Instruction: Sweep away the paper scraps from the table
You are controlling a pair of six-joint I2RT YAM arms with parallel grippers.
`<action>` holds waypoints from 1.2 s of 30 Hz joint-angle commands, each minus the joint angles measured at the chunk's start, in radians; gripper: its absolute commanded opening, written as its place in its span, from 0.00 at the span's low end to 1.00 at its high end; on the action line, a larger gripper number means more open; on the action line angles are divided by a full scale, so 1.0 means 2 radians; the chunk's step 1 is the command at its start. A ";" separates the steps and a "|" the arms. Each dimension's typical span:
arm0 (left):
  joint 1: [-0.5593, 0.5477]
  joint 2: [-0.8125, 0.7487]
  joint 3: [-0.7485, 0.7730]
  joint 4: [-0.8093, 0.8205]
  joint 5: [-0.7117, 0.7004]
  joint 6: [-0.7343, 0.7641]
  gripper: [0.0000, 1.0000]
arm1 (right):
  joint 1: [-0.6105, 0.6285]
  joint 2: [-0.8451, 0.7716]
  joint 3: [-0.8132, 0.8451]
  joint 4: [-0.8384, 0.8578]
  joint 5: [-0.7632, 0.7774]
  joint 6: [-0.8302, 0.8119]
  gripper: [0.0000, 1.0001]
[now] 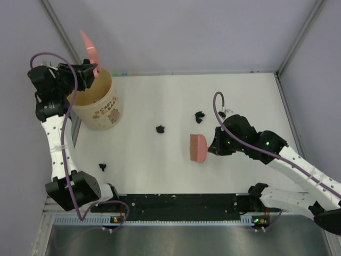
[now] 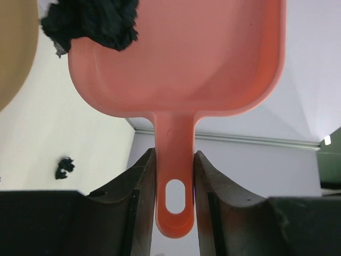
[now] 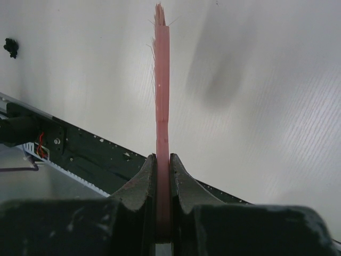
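Left gripper (image 2: 175,162) clamps handle of pink dustpan (image 2: 181,58), held over tan cup (image 1: 104,109) at far left of table (image 1: 149,176) w/ one black wad (image 2: 90,21) in pan. Right gripper (image 3: 163,162) pinches pink brush (image 1: 198,148) right of ctr; three paper scraps (image 1: 160,128) lie scattered on the white top.

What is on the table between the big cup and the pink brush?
One small black paper scrap sits alone on the white table, between the cup and the brush. The top view shows it.
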 commanded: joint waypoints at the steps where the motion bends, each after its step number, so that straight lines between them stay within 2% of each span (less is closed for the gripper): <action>1: 0.004 -0.032 -0.036 0.121 0.003 -0.097 0.00 | 0.006 -0.014 0.027 -0.006 0.010 -0.004 0.00; 3: 0.004 -0.035 -0.057 0.159 0.007 -0.132 0.00 | 0.006 -0.017 0.027 -0.009 0.013 -0.003 0.00; 5: 0.005 -0.039 -0.056 0.154 0.001 -0.135 0.00 | 0.006 -0.018 0.030 -0.011 0.017 -0.004 0.00; 10: 0.002 -0.045 0.004 0.034 -0.026 -0.058 0.00 | 0.006 -0.012 0.047 -0.012 0.040 0.001 0.00; 15: -0.012 -0.036 0.084 -0.072 -0.051 0.028 0.00 | 0.002 -0.002 0.099 -0.009 0.109 0.032 0.00; 20: -0.053 -0.022 0.145 -0.138 -0.081 0.099 0.00 | -0.073 0.047 0.178 -0.009 0.081 0.024 0.00; 24: -0.124 -0.005 0.194 -0.206 -0.123 0.172 0.00 | -0.160 0.094 0.208 -0.003 0.013 0.011 0.00; 29: -0.230 -0.018 0.174 -0.254 -0.175 0.231 0.00 | -0.212 0.161 0.219 0.006 -0.004 0.001 0.00; 32: -0.282 -0.045 0.121 -0.261 -0.204 0.253 0.00 | -0.231 0.193 0.210 0.031 -0.020 0.004 0.00; 36: -0.325 -0.081 0.049 -0.271 -0.225 0.269 0.00 | -0.237 0.232 0.184 0.081 -0.036 -0.003 0.00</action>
